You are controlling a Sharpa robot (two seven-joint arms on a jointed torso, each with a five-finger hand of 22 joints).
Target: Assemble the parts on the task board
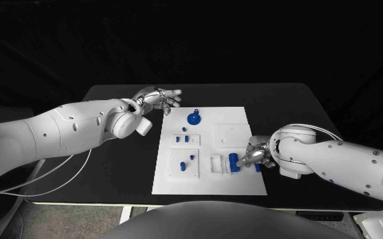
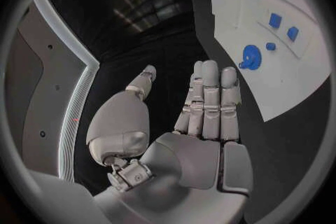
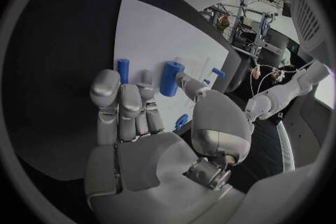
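At the black table (image 1: 119,156), the robot's right hand (image 1: 255,156) works at the right edge of the white task board (image 1: 231,186), near its front right corner, its thumb and a finger apparently pinching a blue cylinder (image 1: 234,161) that lies on its side on the board; the wrist view shows the cylinder (image 3: 170,78) between the thumb tip and the fingers (image 3: 119,103), though how firm the hold is cannot be told. A slimmer blue peg (image 3: 123,70) lies just beside it. The left hand (image 1: 157,98) hovers empty, fingers straight and apart, off the board's far left corner, near a blue gear (image 1: 194,118) lying by the far edge. The danger, by the look of it: so light a pinch could let the cylinder tip or slip as it is moved, and the crowded fingers could knock the neighbouring peg or drag the board across the table.
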